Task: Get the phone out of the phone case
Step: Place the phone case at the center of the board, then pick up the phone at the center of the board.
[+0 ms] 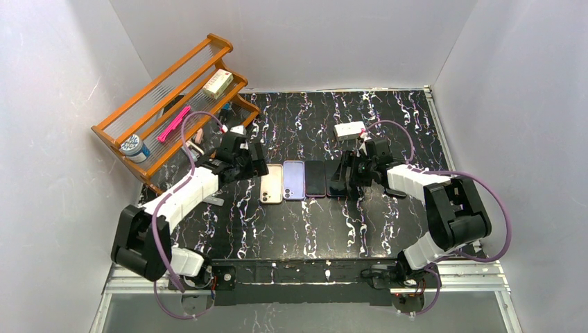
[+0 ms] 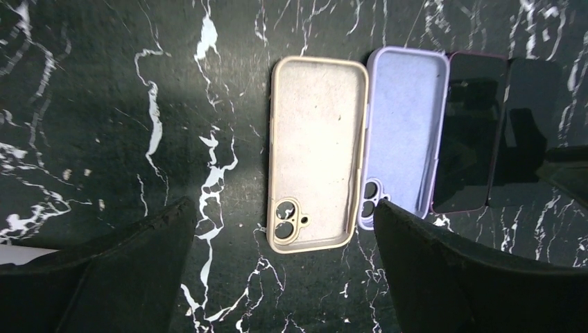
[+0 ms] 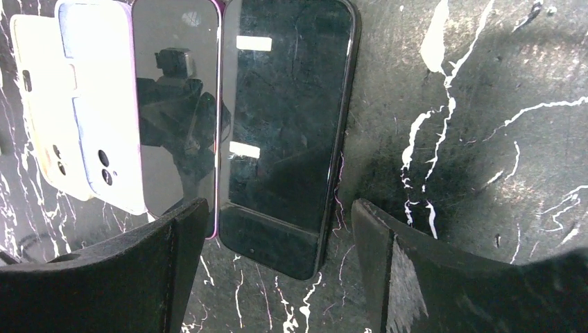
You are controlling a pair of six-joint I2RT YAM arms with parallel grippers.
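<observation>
Four flat things lie in a row on the black marbled table (image 1: 305, 229). From the left they are an empty beige case (image 2: 317, 152), an empty lilac case (image 2: 405, 125), a dark phone with a magenta rim (image 3: 177, 111), and a black phone (image 3: 288, 104) lying on a black case (image 3: 274, 243), whose matte lower end shows below the screen. My left gripper (image 2: 283, 215) is open, well above the table, just left of the beige case's far end. My right gripper (image 3: 279, 208) is open too, straddling the black case's lower end without touching it.
A wooden rack (image 1: 111, 128) stands at the back left with a white box (image 1: 217, 82), a pink tool (image 1: 173, 123) and a round jar (image 1: 133, 147). A small white box (image 1: 349, 130) lies behind the right gripper. White walls enclose the table.
</observation>
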